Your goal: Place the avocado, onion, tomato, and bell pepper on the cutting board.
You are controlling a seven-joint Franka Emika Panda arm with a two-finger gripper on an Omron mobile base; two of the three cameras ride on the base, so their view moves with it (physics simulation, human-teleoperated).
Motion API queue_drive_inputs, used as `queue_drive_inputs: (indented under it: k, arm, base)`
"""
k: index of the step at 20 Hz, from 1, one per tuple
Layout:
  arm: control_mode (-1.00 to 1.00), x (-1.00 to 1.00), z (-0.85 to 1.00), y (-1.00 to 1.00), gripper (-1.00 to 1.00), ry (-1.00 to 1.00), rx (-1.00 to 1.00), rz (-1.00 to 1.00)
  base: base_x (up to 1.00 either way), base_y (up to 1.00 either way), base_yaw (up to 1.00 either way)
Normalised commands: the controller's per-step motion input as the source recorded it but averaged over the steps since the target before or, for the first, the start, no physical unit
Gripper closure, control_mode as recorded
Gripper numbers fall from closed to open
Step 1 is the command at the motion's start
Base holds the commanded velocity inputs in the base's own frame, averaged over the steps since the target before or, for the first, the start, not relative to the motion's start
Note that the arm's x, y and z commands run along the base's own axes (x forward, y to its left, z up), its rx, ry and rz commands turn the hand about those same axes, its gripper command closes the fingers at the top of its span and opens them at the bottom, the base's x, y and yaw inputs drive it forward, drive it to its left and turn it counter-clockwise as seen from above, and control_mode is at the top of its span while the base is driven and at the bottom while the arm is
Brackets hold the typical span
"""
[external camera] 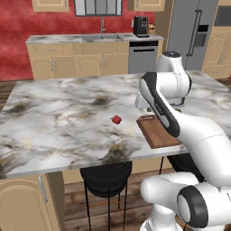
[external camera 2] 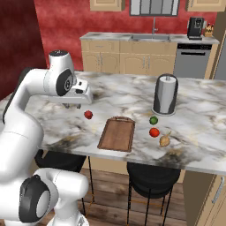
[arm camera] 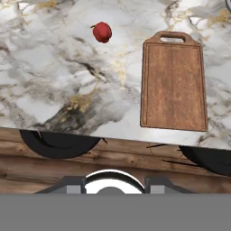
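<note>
Hand (external camera 2: 70, 105) open, empty, above the tabletop (external camera 2: 132, 95); red bell pepper (arm camera: 102, 32) looks light, smooth — grip its round middle.

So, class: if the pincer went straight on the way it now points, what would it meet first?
Probably the counter's near edge, between the red piece and the board. Depth is hard to judge; it might slip past the edge toward the stool.

One cutting board (external camera 2: 117, 133), two red pieces (external camera 2: 88, 114) (external camera 2: 154, 132), one avocado (external camera 2: 153, 120), one onion (external camera 2: 164, 140), one steel canister (external camera 2: 165, 94), two stools (arm camera: 54, 143)
</note>
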Motion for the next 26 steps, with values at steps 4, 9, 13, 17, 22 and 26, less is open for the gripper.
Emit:
queue_drive_inputs:
  k: [4,9,13,17,22,26]
  arm:
    - [-1.00,0.05,-0.09,-0.03,-1.00,0.00,0.00,0.00]
    - [-1.00,0.34,-0.17,0.05,-1.00,0.00,0.00,0.00]
    - [-1.00,0.38,-0.08,0.03,-1.00,0.00,0.01,0.00]
    - [-1.00,0.32,-0.12,0.02,-1.00,-0.01,0.01,0.00]
    - [-1.00,0.07,-0.25,0.15,-1.00,0.00,0.00,0.00]
    - [-1.00,0.03,-0.33,0.29,-1.00,0.00,0.00,0.00]
  base:
    - [0.00,0.00,0.00]
    - [0.00,0.00,0.00]
    - [0.00,0.00,0.00]
    - [0.00,0.00,0.00]
    - [0.00,0.00,0.00]
    - [0.00,0.00,0.00]
